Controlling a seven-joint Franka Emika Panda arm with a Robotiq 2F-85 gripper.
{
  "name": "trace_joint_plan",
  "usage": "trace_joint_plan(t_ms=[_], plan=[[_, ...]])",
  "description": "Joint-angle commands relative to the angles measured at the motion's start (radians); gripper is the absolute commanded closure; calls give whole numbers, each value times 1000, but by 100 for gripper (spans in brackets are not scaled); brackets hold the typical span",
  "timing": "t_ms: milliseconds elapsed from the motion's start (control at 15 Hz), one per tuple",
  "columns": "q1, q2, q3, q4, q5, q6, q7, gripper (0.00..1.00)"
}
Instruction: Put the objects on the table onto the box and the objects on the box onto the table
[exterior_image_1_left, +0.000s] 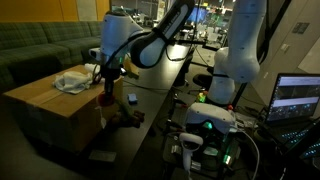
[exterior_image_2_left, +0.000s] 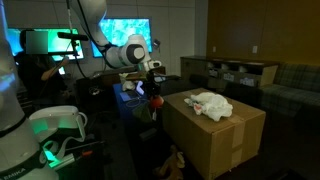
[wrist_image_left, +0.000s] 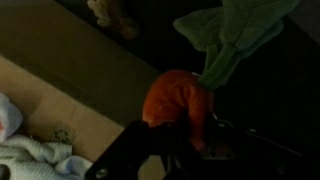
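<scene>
My gripper (wrist_image_left: 180, 140) is shut on an orange plush carrot (wrist_image_left: 175, 98) with green cloth leaves (wrist_image_left: 235, 35). In both exterior views the gripper (exterior_image_1_left: 107, 82) (exterior_image_2_left: 152, 88) holds the carrot (exterior_image_2_left: 154, 100) in the air at the edge of the cardboard box (exterior_image_1_left: 45, 100) (exterior_image_2_left: 215, 135), between the box and the dark table (exterior_image_1_left: 150, 85). A white cloth toy (exterior_image_1_left: 72, 82) (exterior_image_2_left: 212, 103) lies on top of the box. It also shows at the lower left of the wrist view (wrist_image_left: 25, 150). The fingertips are dark and hard to make out.
A small tan object (wrist_image_left: 112, 12) lies on the dark surface at the top of the wrist view. A small object (exterior_image_1_left: 130, 99) sits on the table near the box. Monitors (exterior_image_1_left: 298, 98) and lab gear stand around the robot base (exterior_image_1_left: 232, 60). A sofa (exterior_image_1_left: 40, 45) stands behind the box.
</scene>
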Motion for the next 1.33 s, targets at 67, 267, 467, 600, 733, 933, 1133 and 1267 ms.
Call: trace_joint_plan(t_ms=[67,267,467,600,733,933,1133,1267], plan=[[-20,7,-23,-116,-121,150,102,97],[20,77,-105,-112,-270,227,286,97],[70,157,-187,-70,-408,254,488,97],[104,223,-225,-38,-451,268,591,97],[132,278,-244,-4,-459,269,658,97],[146,345,-240,37,-436,277,697,97],[168,391,-246,78,-444,290,740,97],[180,419,-253,103,-448,296,759,96]])
